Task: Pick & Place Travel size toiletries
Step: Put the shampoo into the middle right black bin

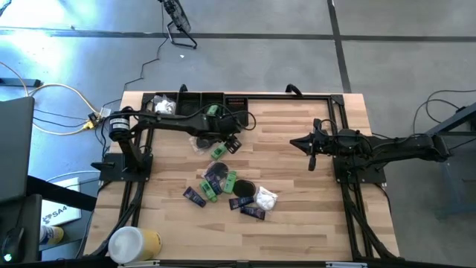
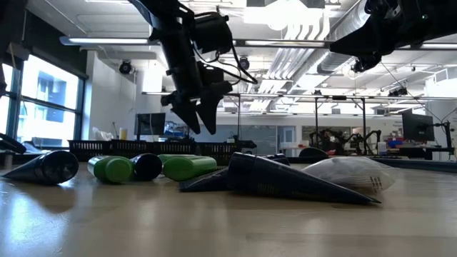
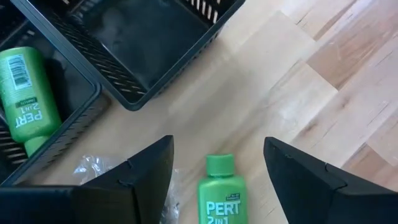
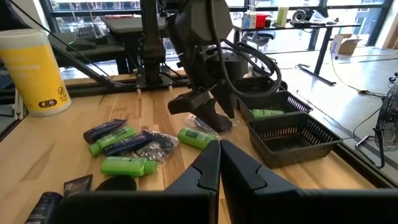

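Green bottle (image 3: pixel 219 196) btwn open gripper (image 3: pixel 217 163) fingers (2nd in basket (image 3: pixel 118 74))

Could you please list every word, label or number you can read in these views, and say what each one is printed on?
"PERT 2in1": green bottle in the black basket.
"PERT 2in1", cut off at the picture's edge: green bottle on the table, between the left pincer's open fingers.
Small print on the basket bottle, yellow-and-white cylinder's label, dark sachets' print: unreadable.
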{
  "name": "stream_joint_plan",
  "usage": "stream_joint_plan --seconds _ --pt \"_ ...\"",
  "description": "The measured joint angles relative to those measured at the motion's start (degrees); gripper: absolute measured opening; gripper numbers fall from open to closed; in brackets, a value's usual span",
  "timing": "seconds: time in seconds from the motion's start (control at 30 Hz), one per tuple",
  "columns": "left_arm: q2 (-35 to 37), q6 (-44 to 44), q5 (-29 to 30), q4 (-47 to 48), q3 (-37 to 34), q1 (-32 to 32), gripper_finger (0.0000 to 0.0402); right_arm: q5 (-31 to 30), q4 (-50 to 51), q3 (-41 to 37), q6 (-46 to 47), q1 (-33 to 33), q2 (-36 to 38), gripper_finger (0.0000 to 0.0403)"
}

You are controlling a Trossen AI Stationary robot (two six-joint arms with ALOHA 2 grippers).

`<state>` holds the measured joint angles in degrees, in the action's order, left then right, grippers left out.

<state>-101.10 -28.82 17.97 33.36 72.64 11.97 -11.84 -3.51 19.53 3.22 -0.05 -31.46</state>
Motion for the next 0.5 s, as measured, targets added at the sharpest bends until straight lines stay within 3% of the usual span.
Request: stream_joint_plan --seconds 0.5 --pt "-2.7 -1.5 -2.9 -0.6 -0.1 -0.4 0.0241 0.0 0.3 0.0 0.0 0.0 0.0 0.0004"
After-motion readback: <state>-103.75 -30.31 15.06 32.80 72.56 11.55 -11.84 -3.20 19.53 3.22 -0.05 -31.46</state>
